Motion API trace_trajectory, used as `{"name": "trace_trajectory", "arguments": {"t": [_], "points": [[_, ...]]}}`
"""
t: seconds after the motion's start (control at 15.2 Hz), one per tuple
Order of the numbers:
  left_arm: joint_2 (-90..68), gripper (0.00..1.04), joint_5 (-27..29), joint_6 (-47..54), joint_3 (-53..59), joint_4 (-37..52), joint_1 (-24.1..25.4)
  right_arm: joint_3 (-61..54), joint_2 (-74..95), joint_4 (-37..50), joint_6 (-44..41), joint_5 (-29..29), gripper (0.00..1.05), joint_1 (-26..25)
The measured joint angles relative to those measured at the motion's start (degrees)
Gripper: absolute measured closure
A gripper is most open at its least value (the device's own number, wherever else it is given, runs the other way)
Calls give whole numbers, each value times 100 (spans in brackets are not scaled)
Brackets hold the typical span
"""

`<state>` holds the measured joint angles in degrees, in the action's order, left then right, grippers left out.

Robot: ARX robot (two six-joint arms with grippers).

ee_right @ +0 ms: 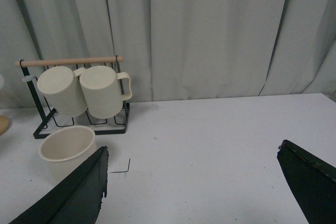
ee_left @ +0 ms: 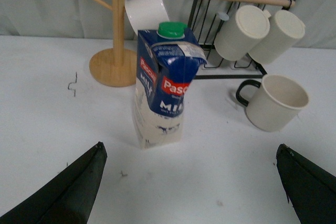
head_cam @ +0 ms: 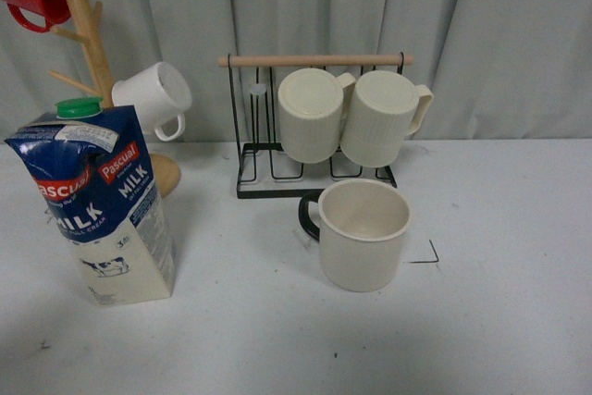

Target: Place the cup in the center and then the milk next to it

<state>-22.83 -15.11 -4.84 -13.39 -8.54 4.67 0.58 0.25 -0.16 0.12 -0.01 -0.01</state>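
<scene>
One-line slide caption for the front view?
Milk carton left, cream cup upright in front of the mug rack; no arms in view.

Bare tabletop (head_cam: 250, 321) lies open between the milk (head_cam: 97, 205) and the cup (head_cam: 363, 233), and wider still on the cup's right; just behind the cup, the wire rack (head_cam: 314, 60) and its two hanging ribbed mugs (head_cam: 310, 113) close in; the mug tree (head_cam: 92, 43) crowds behind the milk.

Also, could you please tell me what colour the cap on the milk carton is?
The milk has a green cap; clearest in the left wrist view.
</scene>
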Motion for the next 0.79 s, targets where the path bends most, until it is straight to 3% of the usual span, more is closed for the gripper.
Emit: {"name": "trace_trajectory", "arguments": {"t": [0.2,0.33,0.59,0.79], "points": [[-675,7,-35,-225,-4,673,-28,0,0,-4,0,0,6,0],[-1976,7,103,-450,-68,2026,-382,0,0,-2,0,0,6,0],[-3423,7,400,-420,-138,3449,-890,0,0,-4,0,0,6,0],[-4920,7,892,520,55,5064,-824,0,0,-4,0,0,6,0]]}}
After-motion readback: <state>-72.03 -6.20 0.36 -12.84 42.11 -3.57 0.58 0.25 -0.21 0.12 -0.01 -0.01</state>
